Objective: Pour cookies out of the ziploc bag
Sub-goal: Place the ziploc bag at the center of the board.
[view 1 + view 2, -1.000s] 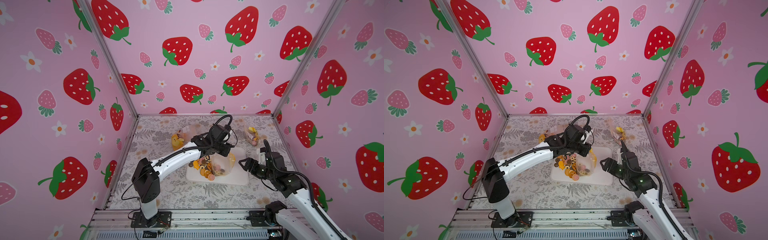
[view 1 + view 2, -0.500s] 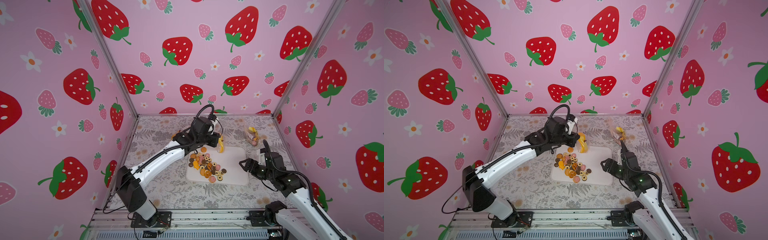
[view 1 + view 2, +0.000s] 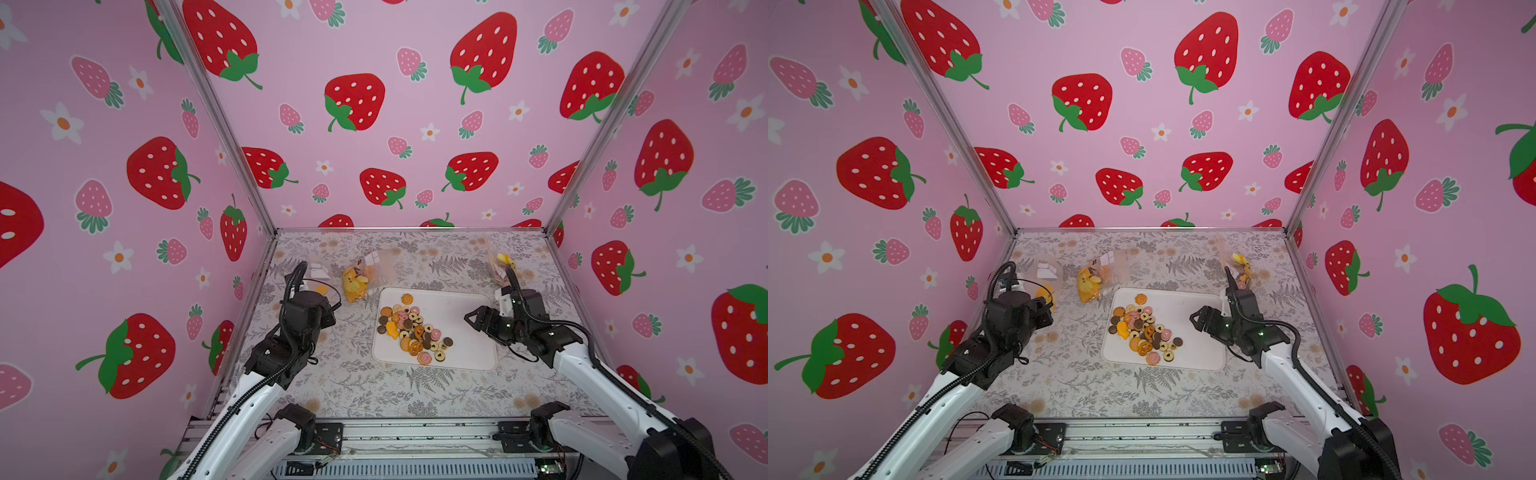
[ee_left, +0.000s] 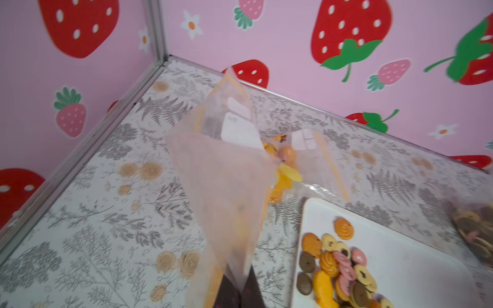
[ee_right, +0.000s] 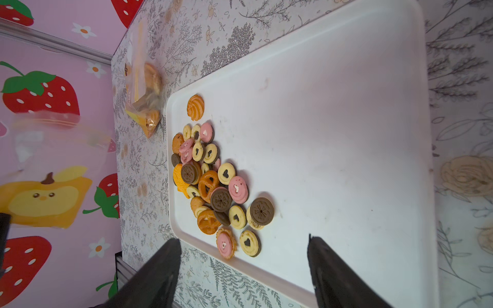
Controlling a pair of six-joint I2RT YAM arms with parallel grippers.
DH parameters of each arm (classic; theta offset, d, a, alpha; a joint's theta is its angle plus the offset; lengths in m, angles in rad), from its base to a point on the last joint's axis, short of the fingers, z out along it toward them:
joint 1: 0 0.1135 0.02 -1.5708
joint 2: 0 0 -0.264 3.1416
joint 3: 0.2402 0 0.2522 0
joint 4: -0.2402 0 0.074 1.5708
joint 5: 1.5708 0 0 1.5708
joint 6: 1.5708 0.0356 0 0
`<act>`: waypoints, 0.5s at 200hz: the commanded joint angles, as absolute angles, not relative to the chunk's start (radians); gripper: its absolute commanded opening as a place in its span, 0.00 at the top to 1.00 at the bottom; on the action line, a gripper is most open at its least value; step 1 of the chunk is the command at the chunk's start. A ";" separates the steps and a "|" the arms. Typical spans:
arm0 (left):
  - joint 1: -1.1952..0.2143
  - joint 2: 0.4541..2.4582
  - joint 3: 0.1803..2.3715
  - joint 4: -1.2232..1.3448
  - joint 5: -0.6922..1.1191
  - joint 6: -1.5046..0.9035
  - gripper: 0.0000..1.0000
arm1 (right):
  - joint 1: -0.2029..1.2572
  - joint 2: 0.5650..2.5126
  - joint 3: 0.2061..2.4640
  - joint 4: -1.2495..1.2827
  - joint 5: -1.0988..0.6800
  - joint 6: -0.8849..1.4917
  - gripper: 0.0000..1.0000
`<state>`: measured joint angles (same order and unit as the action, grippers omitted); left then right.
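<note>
In both top views the cookies are seen heaped on the left half of the white tray, which is set in the middle of the worktop; the pouring is therefore judged to be done, or nearly so. The ziploc bag is held up beyond the tray's left side, well apart from the pile, pinched by the left gripper; it is probably kept there so that the pile is not covered. The right gripper is hovering at the tray's right edge, spread, with nothing held. A second bag, filled with yellow things, is laid just beside the tray's far left corner; a third bag is laid beyond the far right corner.

In the left wrist view the left gripper is pressed together on a narrow end of the ziploc bag, so that its mouth is turned away; the bag looks emptied, though some blur is present.

In the right wrist view the right gripper is opened wide over the rim of the tray; the cookies are all kept inside the rim, and none is seen on the worktop. The second bag would stand in the way if the emptied bag were put down at that corner.
</note>
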<state>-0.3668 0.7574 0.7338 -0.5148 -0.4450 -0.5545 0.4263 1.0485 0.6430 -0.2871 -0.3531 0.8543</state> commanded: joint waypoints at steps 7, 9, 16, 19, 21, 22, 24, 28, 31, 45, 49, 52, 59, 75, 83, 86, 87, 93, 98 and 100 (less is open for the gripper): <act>-0.349 0.736 0.634 -0.573 -0.546 -0.743 1.00 | 0.443 1.078 0.694 -0.228 -0.378 0.834 0.23; -0.349 0.737 0.630 -0.574 -0.546 -0.745 1.00 | 0.444 1.079 0.694 -0.228 -0.377 0.833 0.23; -0.350 0.743 0.620 -0.584 -0.549 -0.757 1.00 | 0.445 1.081 0.694 -0.229 -0.377 0.830 0.23; -0.350 0.746 0.615 -0.590 -0.551 -0.764 1.00 | 0.445 1.084 0.691 -0.229 -0.377 0.829 0.23; -0.350 0.747 0.612 -0.593 -0.554 -0.768 1.00 | 0.445 1.083 0.691 -0.229 -0.375 0.828 0.23; -0.350 0.748 0.611 -0.595 -0.555 -0.771 1.00 | 0.445 1.084 0.691 -0.229 -0.375 0.828 0.23; -0.350 0.750 0.608 -0.598 -0.556 -0.775 1.00 | 0.445 1.084 0.690 -0.229 -0.374 0.827 0.23; -0.349 0.754 0.604 -0.606 -0.560 -0.785 1.00 | 0.445 1.086 0.689 -0.228 -0.375 0.827 0.23; -0.350 0.756 0.601 -0.611 -0.563 -0.790 1.00 | 0.445 1.087 0.687 -0.228 -0.376 0.826 0.23; -0.347 0.765 0.587 -0.611 -0.559 -0.806 0.78 | 0.444 1.091 0.682 -0.229 -0.381 0.825 0.23; -0.348 0.767 0.583 -0.606 -0.552 -0.803 0.74 | 0.445 1.089 0.680 -0.230 -0.383 0.824 0.23; -0.348 0.769 0.583 -0.600 -0.546 -0.798 0.71 | 0.445 1.087 0.677 -0.230 -0.383 0.824 0.23; -0.348 0.775 0.583 -0.590 -0.532 -0.788 0.65 | 0.445 1.081 0.673 -0.231 -0.382 0.824 0.23; -0.348 0.784 0.598 -0.596 -0.530 -0.772 0.56 | 0.445 1.067 0.662 -0.233 -0.373 0.824 0.22; -0.348 0.783 0.614 -0.613 -0.539 -0.766 0.46 | 0.445 1.063 0.658 -0.236 -0.369 0.822 0.22; -0.348 0.781 0.621 -0.612 -0.537 -0.753 0.45 | 0.445 1.062 0.658 -0.237 -0.367 0.821 0.22; -0.348 0.781 0.623 -0.611 -0.535 -0.747 0.45 | 0.445 1.061 0.657 -0.237 -0.368 0.821 0.22; -0.349 0.778 0.643 -0.605 -0.534 -0.712 0.41 | 0.445 1.060 0.659 -0.238 -0.367 0.819 0.22; -0.350 0.779 0.668 -0.604 -0.539 -0.689 0.33 | 0.444 1.061 0.660 -0.240 -0.369 0.816 0.22; -0.350 0.780 0.679 -0.605 -0.542 -0.682 0.30 | 0.445 1.061 0.661 -0.242 -0.368 0.815 0.22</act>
<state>-0.3531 0.7834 0.5919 -0.5880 -0.5056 -0.7357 0.4404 1.0805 0.6666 -0.2405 -0.3748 0.8318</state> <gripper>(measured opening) 0.568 0.781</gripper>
